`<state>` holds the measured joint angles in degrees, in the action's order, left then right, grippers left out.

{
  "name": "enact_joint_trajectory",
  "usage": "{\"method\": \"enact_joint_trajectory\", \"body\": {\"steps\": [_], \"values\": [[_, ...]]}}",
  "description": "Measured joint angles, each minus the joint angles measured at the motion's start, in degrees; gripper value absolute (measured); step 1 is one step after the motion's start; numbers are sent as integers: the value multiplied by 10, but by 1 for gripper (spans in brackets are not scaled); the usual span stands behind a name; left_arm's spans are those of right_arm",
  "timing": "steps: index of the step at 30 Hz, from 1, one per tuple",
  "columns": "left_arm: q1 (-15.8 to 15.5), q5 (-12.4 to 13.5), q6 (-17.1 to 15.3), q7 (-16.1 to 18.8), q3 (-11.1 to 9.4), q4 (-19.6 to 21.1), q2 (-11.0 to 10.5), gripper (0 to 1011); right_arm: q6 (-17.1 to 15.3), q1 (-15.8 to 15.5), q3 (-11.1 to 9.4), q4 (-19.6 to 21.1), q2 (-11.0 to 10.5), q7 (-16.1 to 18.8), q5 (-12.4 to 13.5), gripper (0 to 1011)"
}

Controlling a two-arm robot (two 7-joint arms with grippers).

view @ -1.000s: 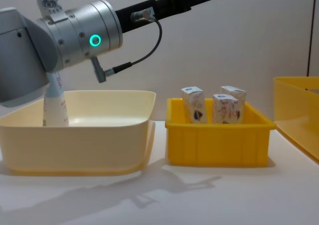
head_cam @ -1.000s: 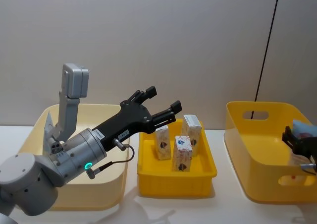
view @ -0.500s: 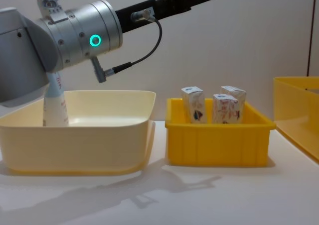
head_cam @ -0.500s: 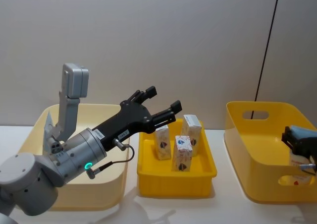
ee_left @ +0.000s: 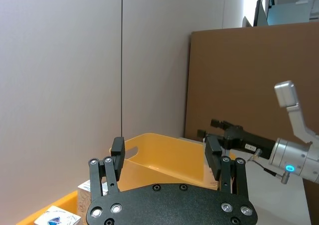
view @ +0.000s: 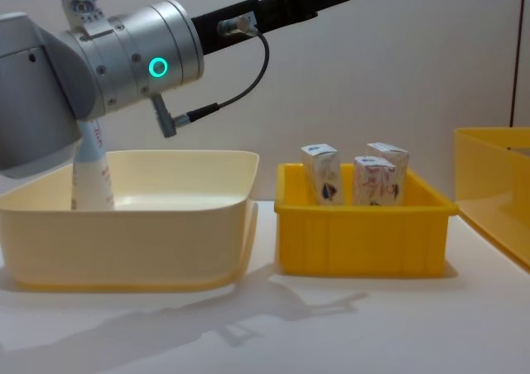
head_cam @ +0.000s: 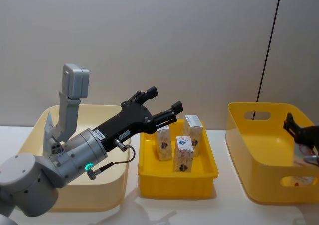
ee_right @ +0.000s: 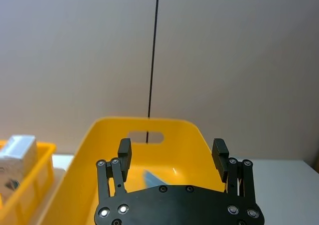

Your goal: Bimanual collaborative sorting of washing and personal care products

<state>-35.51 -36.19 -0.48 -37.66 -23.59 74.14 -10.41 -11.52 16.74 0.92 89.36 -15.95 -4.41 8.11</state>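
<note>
A plain grey wall is seen behind a white table (head_cam: 224, 207) in the head view. On it a cream basin (head_cam: 112, 187), a small yellow tray (head_cam: 149, 182) and a large yellow bin (head_cam: 249, 160) are set from left to right. Three cartons (head_cam: 183, 154) are stood upright in the tray. The left tool (head_cam: 163, 99) is held above the tray's rear left corner, spread wide and empty. The right tool (head_cam: 298, 130) is held over the bin at the right edge.

In the left wrist view, nothing is gripped between the parted fingers (ee_left: 117, 148).

In the right wrist view, the right tool's fingers (ee_right: 124, 148) are likewise spread and empty above the bin, where part of a pale-blue tube (ee_right: 154, 177) is seen lying inside.

In the chest view, another tube (view: 89, 171) is stood upright in the basin, at its far left, partly hidden by the left arm.
</note>
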Motion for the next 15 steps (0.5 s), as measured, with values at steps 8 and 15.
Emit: {"method": "enact_joint_trajectory", "body": {"steps": [8,15], "values": [[0,0,0,0,0,0,0,1003,41,-4,-10,19,7,18,17,1001],[0,0,0,0,0,0,0,1004,66,-12,-20,42,8,50,43,1001]]}}
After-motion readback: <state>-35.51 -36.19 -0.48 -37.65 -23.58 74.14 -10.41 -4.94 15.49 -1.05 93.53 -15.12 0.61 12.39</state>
